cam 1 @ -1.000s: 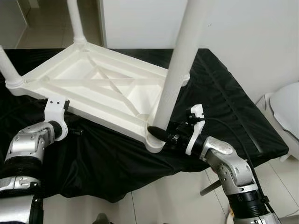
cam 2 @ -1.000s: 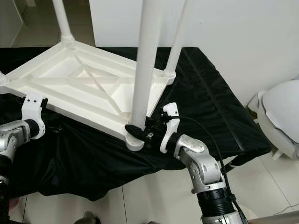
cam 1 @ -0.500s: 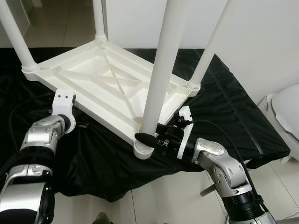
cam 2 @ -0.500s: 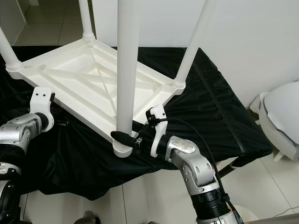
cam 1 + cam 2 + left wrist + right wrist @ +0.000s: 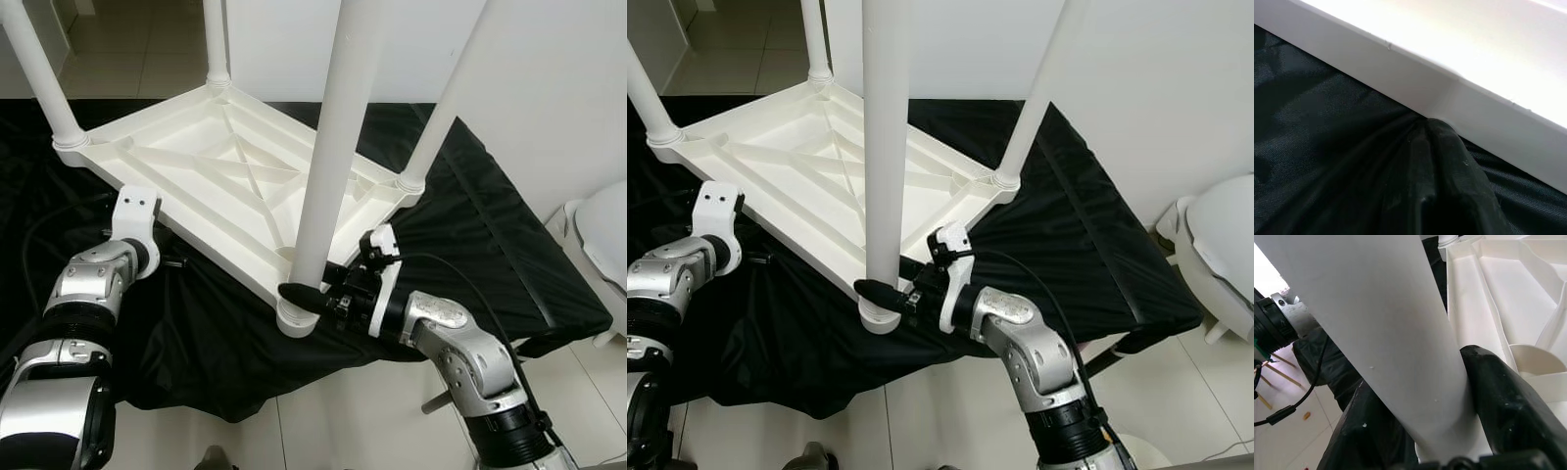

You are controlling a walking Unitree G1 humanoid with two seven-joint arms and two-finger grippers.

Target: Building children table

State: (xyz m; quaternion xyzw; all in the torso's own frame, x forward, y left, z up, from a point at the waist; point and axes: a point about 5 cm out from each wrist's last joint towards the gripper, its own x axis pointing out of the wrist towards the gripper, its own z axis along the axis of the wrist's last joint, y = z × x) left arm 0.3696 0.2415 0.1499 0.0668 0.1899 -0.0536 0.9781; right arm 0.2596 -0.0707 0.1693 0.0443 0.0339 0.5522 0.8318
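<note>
A white plastic children's table (image 5: 225,176) lies upside down on a black cloth (image 5: 490,225), with its legs pointing up. My right gripper (image 5: 306,294) is shut on the near leg (image 5: 328,166) just above its socket at the near corner. In the right wrist view the black fingers (image 5: 1508,396) clasp that leg (image 5: 1381,333) from both sides. My left gripper (image 5: 174,261) is tucked at the table's left rim. In the left wrist view its dark fingers (image 5: 1440,161) lie together, with the tips against the lower edge of the white rim (image 5: 1415,73).
The cloth-covered platform ends close in front of me, above a tiled floor (image 5: 353,421). A white wall (image 5: 549,78) stands behind and to the right. A white rounded fixture (image 5: 602,225) sits at the far right. A black cable (image 5: 480,294) loops from my right wrist.
The table has turned on the cloth, so more of the legs shows now. The right gripper stays clamped on the near leg, and that corner sits a little further left on the cloth.
</note>
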